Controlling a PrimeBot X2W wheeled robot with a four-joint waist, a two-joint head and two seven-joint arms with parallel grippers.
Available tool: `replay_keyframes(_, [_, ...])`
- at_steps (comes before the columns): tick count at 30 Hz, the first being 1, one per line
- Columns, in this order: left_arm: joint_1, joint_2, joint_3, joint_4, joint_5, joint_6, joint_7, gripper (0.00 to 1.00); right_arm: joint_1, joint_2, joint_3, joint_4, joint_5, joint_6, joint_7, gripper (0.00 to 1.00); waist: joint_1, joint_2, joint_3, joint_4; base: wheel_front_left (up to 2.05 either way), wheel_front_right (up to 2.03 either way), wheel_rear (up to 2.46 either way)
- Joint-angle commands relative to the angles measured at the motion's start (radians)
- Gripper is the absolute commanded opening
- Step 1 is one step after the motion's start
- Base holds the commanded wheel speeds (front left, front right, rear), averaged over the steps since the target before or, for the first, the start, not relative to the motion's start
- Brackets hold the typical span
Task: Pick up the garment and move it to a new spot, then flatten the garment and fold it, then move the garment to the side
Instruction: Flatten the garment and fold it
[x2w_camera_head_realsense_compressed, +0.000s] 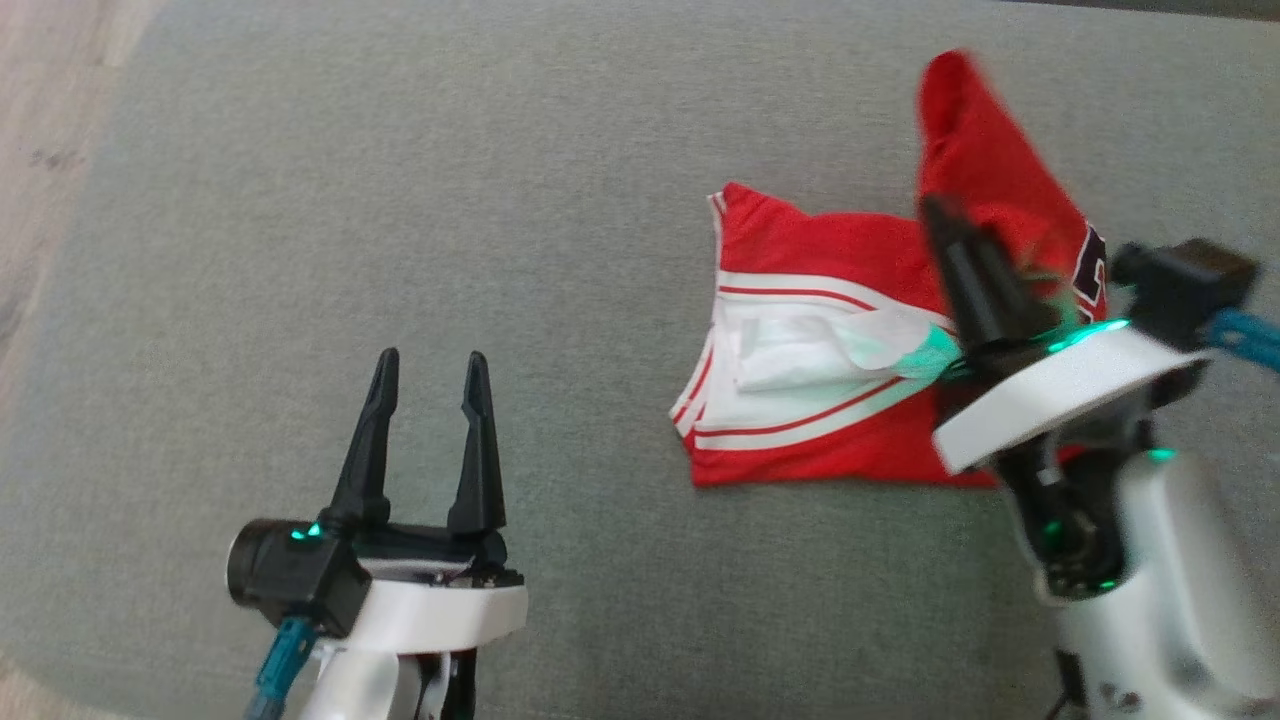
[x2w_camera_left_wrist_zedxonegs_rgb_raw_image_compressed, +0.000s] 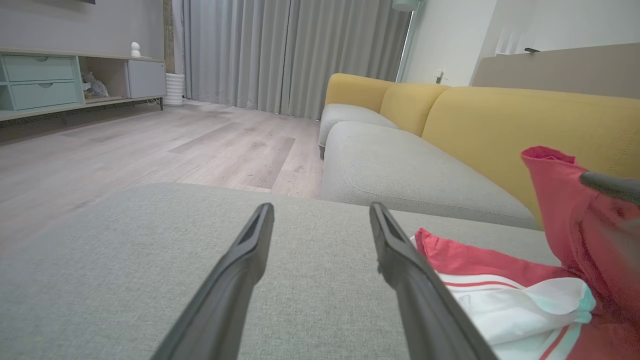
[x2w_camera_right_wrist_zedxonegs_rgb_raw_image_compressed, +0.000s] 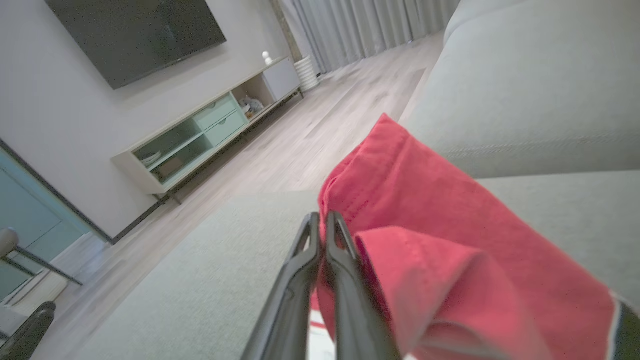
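**On the grey cushion: right pincer clamped on a raised flap of the red garment**

At your right side, the right pincer is clenched, its two dark fingers pressed together on a fold of the garment. In the right wrist view the red cloth bunches against those fingers and drapes away to their right. The pinched flap stands up off the cushion. The rest of the garment lies flat on the cushion just left of that arm, with its white panel and red-and-white stripes facing up.

Your left pincer is released, fingers spread wide and holding nothing. It hovers over bare grey fabric, well apart from the garment. From its wrist camera, the spread fingers point across the cushion, and the garment lies off to their right.

On the lifted flap you can see a dark patch with a white mark on it. It is half hidden behind the arm and blurred, so no letter can be read.

Beyond the cushion stands a sofa with grey seats and yellow backs. Further out there is a pale wood floor, a low sideboard with mint drawers, and grey curtains. A dark screen hangs on the wall above the sideboard.
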Motion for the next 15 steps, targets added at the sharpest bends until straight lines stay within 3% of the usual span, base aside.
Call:
replay_keyframes(1, [-0.023,-0.002,0.022,-0.025,-0.006,0.003,-0.006,1.00,-0.034,0.016,0.039,-0.021,-0.005,-0.001,-0.014,0.00,0.0000,0.0000,0.004,0.019,0.00,0.00,0.00])
replay_keyframes(12, [-0.016,-0.002,0.011,-0.014,-0.027,0.017,-0.006,1.00,-0.047,0.026,0.230,0.132,0.050,-0.001,-0.103,0.00,0.0000,0.0000,0.002,0.065,0.00,0.00,0.00])
replay_keyframes(13, [-0.016,-0.002,0.011,-0.015,-0.028,0.018,-0.006,1.00,-0.047,0.026,0.246,0.138,0.060,-0.001,-0.106,0.07,0.0000,0.0000,0.003,0.065,0.00,0.00,0.00])
replay_keyframes(14, [-0.016,-0.002,0.012,-0.015,-0.029,0.019,-0.006,1.00,-0.047,0.026,0.259,0.141,0.075,-0.001,-0.111,0.32,0.0000,0.0000,0.004,0.064,0.00,0.00,0.00])
replay_keyframes(15, [-0.016,-0.002,0.013,-0.015,-0.030,0.020,-0.006,1.00,-0.047,0.026,0.272,0.142,0.089,-0.001,-0.116,0.87,0.0000,0.0000,0.005,0.062,0.00,0.00,0.00])
